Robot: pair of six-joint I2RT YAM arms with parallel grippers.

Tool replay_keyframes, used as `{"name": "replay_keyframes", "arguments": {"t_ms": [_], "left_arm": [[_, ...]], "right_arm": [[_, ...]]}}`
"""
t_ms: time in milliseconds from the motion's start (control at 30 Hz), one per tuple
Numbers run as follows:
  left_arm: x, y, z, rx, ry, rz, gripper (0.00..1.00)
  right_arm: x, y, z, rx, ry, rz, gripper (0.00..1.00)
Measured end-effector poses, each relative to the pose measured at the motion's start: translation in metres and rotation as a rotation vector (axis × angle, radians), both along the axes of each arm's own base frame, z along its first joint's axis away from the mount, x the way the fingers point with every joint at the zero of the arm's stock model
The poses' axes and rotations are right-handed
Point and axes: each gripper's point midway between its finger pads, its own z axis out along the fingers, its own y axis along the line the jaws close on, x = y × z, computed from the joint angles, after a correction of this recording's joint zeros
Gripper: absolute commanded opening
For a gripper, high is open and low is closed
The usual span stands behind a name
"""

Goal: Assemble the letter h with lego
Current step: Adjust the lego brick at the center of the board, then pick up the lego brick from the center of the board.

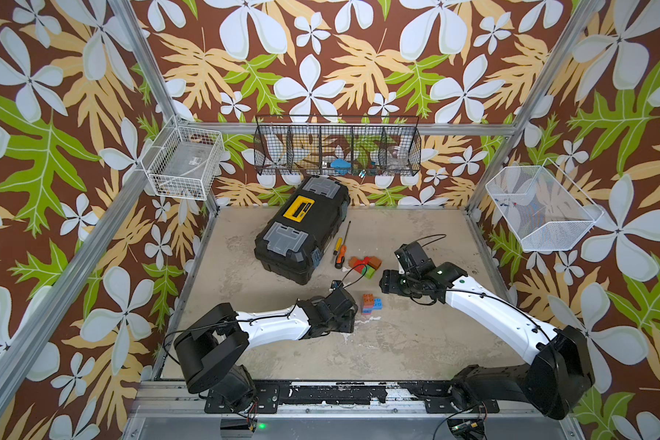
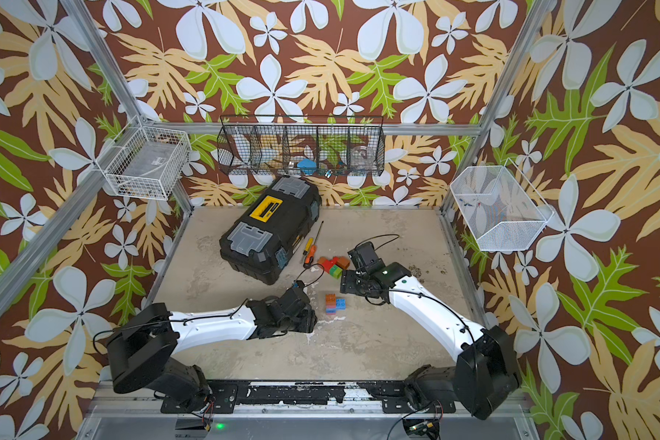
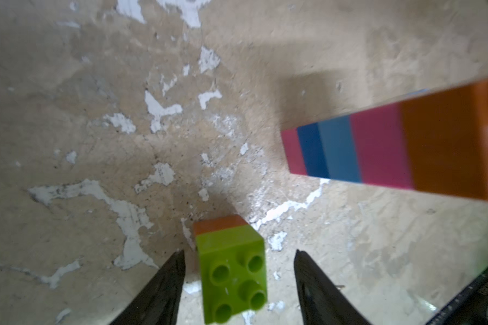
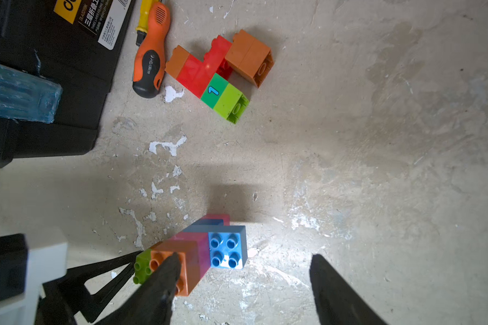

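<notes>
1. The table (image 4: 364, 135) is rough, matt beige, with white patches where its coating has flaked.
2. The lego (image 4: 248, 56) in the far loose cluster is smooth moulded plastic with a soft sheen; its red brick (image 4: 197, 73) carries a bright highlight.
3. The letter h (image 3: 378, 149) has the same smooth plastic faces.
4. The toolbox (image 1: 302, 224), far left, is matt black plastic with cloudy grey lids.
5. The screwdriver (image 4: 151, 53) has an orange plastic handle with a black, rubbery-looking grip.
6. The far basket (image 1: 336, 148) is black wire mesh; the left basket (image 1: 183, 167) is white-coated wire.
7. The frame bar (image 1: 458, 130) is bare grey metal with a dull shine.
8. The left arm shell (image 1: 275, 324) is glossy white plastic.
</notes>
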Motion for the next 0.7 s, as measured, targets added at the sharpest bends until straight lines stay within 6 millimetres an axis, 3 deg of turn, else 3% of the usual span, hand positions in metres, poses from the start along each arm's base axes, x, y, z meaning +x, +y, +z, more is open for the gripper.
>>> {"name": "replay_keyframes", "arguments": {"t_ms": [100, 200, 367, 433, 600, 700], "left_arm": [[0.0, -0.002, 0.022, -0.057, -0.031, -0.003, 0.77], [0.005, 0.008, 0.039, -0.117, -0.066, 0.019, 0.79], [0.022, 0.059, 0.031, -0.146, -0.048, 0.153, 0.79], [0.02, 0.067, 0.032, -0.174, -0.04, 0.177, 0.79], [0.023, 0.075, 0.049, -0.234, -0.077, 0.197, 0.78], [0.024, 0.081, 0.044, -0.233, -0.077, 0.214, 0.78]], "right_arm": [[-0.002, 0.002, -0.003, 0.003, 0.025, 0.009, 0.64], [-0.004, 0.011, -0.007, -0.003, 0.047, 0.042, 0.68], [-0.009, 0.048, -0.002, -0.021, 0.044, 0.148, 0.76], [-0.01, 0.06, 0.0, -0.044, 0.032, 0.182, 0.77], [-0.01, 0.056, -0.022, -0.152, 0.056, 0.183, 0.7], [-0.016, 0.057, -0.033, -0.176, 0.08, 0.204, 0.68]]}}
